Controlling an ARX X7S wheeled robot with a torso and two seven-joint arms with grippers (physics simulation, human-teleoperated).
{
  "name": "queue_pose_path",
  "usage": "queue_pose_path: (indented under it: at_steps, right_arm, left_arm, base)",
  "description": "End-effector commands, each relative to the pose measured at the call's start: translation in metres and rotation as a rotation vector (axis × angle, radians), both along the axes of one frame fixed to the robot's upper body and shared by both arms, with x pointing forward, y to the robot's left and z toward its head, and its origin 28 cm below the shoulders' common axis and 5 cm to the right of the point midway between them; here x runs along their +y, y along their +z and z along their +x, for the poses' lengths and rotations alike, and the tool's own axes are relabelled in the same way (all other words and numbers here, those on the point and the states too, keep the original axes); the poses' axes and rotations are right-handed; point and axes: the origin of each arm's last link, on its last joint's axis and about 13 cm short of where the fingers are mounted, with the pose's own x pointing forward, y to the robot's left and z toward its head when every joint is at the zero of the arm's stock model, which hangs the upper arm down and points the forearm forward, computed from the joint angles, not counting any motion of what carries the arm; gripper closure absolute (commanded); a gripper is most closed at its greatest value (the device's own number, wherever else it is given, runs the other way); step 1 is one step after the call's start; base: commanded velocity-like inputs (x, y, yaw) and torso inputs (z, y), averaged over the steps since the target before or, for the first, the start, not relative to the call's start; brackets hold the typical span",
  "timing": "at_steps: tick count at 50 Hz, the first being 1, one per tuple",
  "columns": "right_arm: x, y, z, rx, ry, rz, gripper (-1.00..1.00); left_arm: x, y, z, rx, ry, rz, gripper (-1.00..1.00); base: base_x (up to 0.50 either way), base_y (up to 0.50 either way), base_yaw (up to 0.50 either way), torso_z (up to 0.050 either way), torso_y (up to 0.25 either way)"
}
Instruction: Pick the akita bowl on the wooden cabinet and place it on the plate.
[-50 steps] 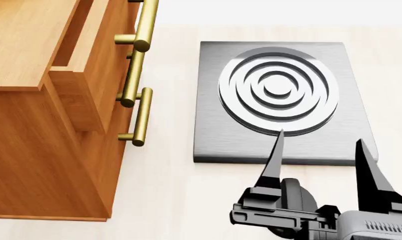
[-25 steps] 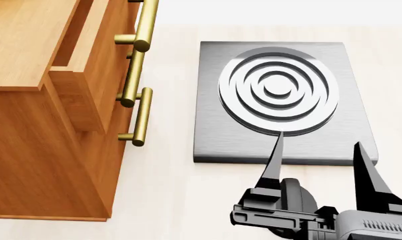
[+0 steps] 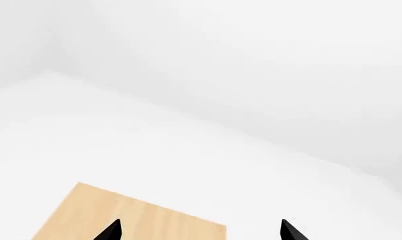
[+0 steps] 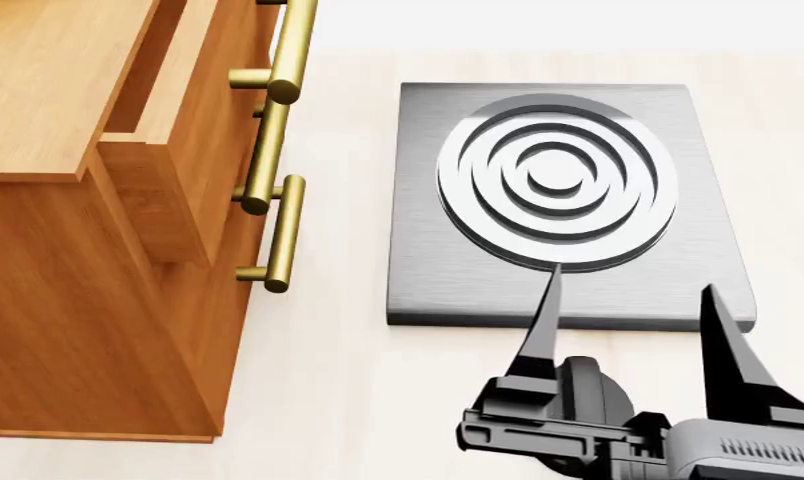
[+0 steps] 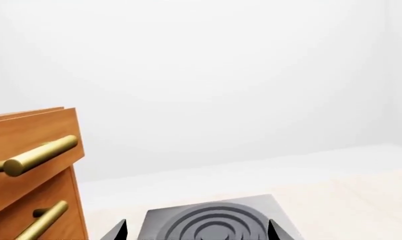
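The right hand (image 4: 629, 300), fingers spread wide and holding nothing, hovers at the near edge of a grey ringed metal slab (image 4: 429, 270) beside the orange-brown wooden cabinet (image 4: 69, 330).

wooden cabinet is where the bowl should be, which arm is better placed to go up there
Probably the right. The right gripper is open, in the head view beside the wooden cabinet, over the grey ringed slab. The left gripper sees mostly plain white and a small tan panel. No bowl shows anywhere.

Walls (image 5: 208, 75): plain white, evenly lit | Work surface (image 4: 335, 400): pale cream wood-grain | Grey square slab (image 4: 422, 270): lies flat on surface, raised concentric rings on top | Tan panel (image 3: 134, 220): against white floor
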Motion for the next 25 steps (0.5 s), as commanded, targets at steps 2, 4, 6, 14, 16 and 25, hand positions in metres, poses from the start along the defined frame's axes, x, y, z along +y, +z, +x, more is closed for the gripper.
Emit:
queue_pose_path:
  at_steps: [2,4,6,14,16,25]
  right_arm:
    - [0.0023,-0.0037,0.0018,0.012,0.013,0.004,-1.00]
    - [0.0022,-0.0036,0.0016,0.012,0.015,0.004,-1.00]
    - [0.0016,-0.0034,0.0015,0.012,0.014,0.009,-1.00]
    - [0.0011,-0.0023,0.0007,0.008,0.012,0.010,-1.00]
    - [0.0010,-0.0022,0.0006,0.007,0.011,0.010,-1.00]
    - [0.0012,-0.0028,0.0012,0.010,0.012,0.009,-1.00]
  left_arm:
    - [-0.0064,-0.0037,-0.0169,0.183,-0.005,0.073,-1.00]
    - [-0.0075,-0.0035,-0.0183,0.194,-0.007,0.063,-1.00]
    - [-0.0087,-0.0062,-0.0196,0.247,0.015,0.075,-1.00]
    - [-0.0145,-0.0021,-0.0231,0.250,0.003,0.011,-1.00]
    - [-0.0139,0.0010,-0.0235,0.251,0.025,-0.055,-1.00]
    - [-0.0105,0.0002,-0.0234,0.248,0.054,-0.028,-1.00]
  base:
    - [0.00,0.00,0.00,0.000,0.000]
    - [0.00,0.00,0.00,0.000,0.000]
    - [0.00,0.00,0.00,0.000,0.000]
    - [0.00,0.00,0.00,0.000,0.000]
    - [0.00,0.00,0.00,0.000,0.000]
    - [0.00,0.00,0.00,0.000,0.000]
